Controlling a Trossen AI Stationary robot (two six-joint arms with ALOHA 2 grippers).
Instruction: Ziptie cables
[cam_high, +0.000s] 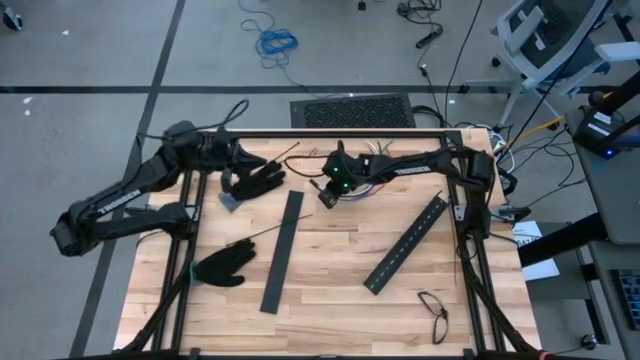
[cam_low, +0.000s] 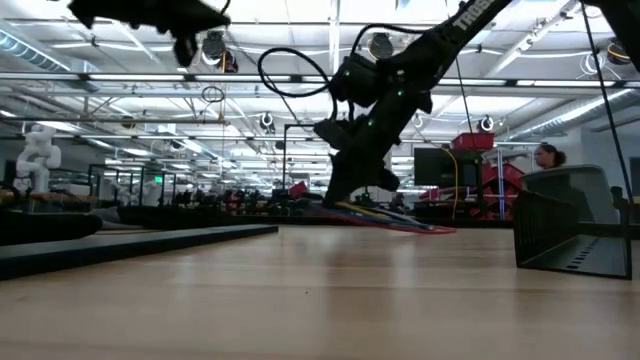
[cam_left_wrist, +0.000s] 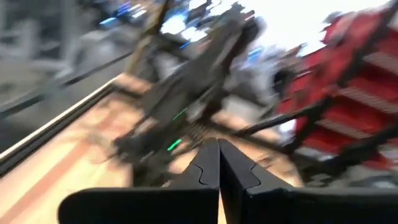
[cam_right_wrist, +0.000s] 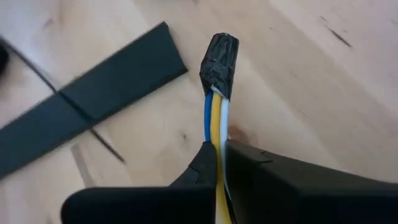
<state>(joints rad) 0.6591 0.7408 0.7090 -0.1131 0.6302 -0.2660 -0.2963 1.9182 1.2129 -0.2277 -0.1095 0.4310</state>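
While the left arm moves at the table's far left corner, the right gripper (cam_right_wrist: 219, 163) is down near the middle of the far edge, its fingers pinched on the cables (cam_right_wrist: 216, 118). From the right wrist, blue, yellow and white wires run side by side between the two dark fingers (cam_right_wrist: 261, 180) and end just beyond them in a cap of black tape (cam_right_wrist: 219, 62). That taped end hangs over bare wood, close to one corner of a flat black bar (cam_right_wrist: 93, 106) but apart from it. A very thin dark ziptie (cam_right_wrist: 62, 93) lies across that bar.

From above, the rest of the bundle (cam_high: 372, 183) trails from the right gripper (cam_high: 332, 190) toward the far right side of the table. At table height the wires (cam_low: 395, 220) fan out low on the wood – red, blue and yellow among them – beside the gripper (cam_low: 345, 190).

On the left arm, the left gripper (cam_left_wrist: 219, 163) has its fingers pressed together with nothing between them – its wrist view is too smeared to tell much beyond that. In the overhead view it sits (cam_high: 232, 152) beside a black glove (cam_high: 255, 180). A second black glove (cam_high: 222, 267) lies nearer the front left, with a thin ziptie (cam_high: 262, 235) running from it toward the long bar (cam_high: 282, 250). Another slotted bar (cam_high: 405, 245) lies diagonally on the right, and a pair of glasses (cam_high: 434, 313) rests near the front right corner.
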